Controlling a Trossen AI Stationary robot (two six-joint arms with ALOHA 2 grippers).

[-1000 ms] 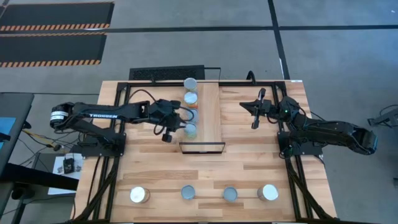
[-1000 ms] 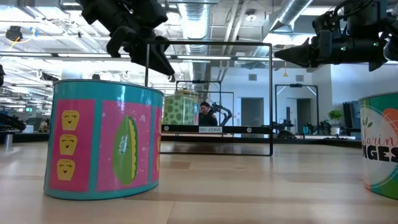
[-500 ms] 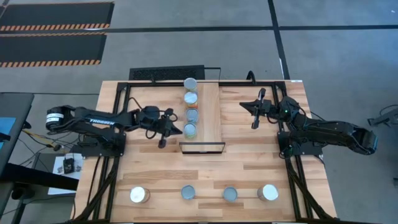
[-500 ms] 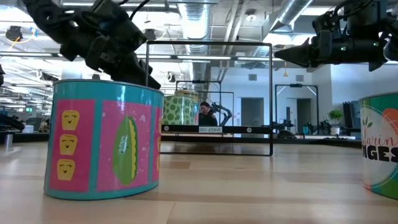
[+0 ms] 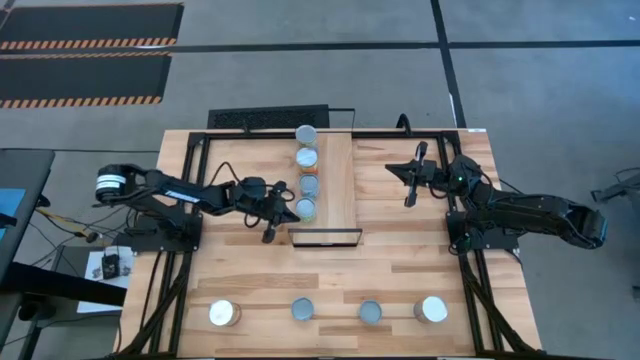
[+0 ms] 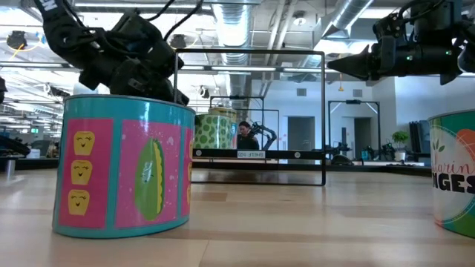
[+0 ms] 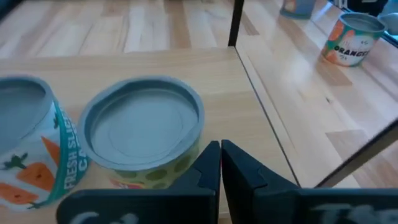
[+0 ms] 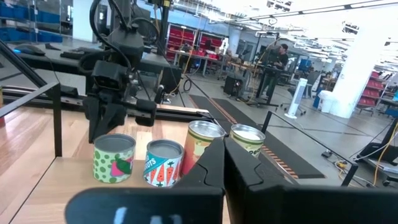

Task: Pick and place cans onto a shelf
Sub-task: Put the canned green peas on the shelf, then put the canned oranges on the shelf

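Counts 4 cans in 1 row along the left side of the shelf (image 5: pixel 338 180), all upright, tops up: a grey-topped can (image 5: pixel 306 133) at the far end, then an orange-labelled can (image 5: pixel 307 158), then a carrot can (image 5: pixel 309 184), then a green-dotted can (image 5: pixel 306 208) nearest the shelf's front frame.

Finds the left gripper (image 5: pixel 267 236) low at the shelf's left front corner, just beside the green-dotted can. Shows its fingers (image 7: pixel 211 163) pressed together with nothing between them, tips close to that can's rim; cannot tell whether touching.

Places the right gripper (image 5: pixel 407 199) off the shelf's right side, well apart from the row and raised above the table (image 5: pixel 400 270). Shows its fingers (image 8: pixel 214 158) pressed together too, pinching nothing, pointed toward the 4 shelved cans.

Counts 4 more cans in a line near the table's front edge, well apart from the shelf and from both grippers: a white-topped can (image 5: pixel 224 314) at the left, 2 smaller grey-topped cans (image 5: pixel 303 310) between, and another white-topped can (image 5: pixel 432 310) at the right. From table height, shows a teal and pink corn can (image 6: pixel 122 167) close in front, upright, and an orange-labelled tin (image 6: pixel 454 174) at the right edge, partly cut off.

Shows a person (image 6: pixel 245 136) in the room far behind the shelf.
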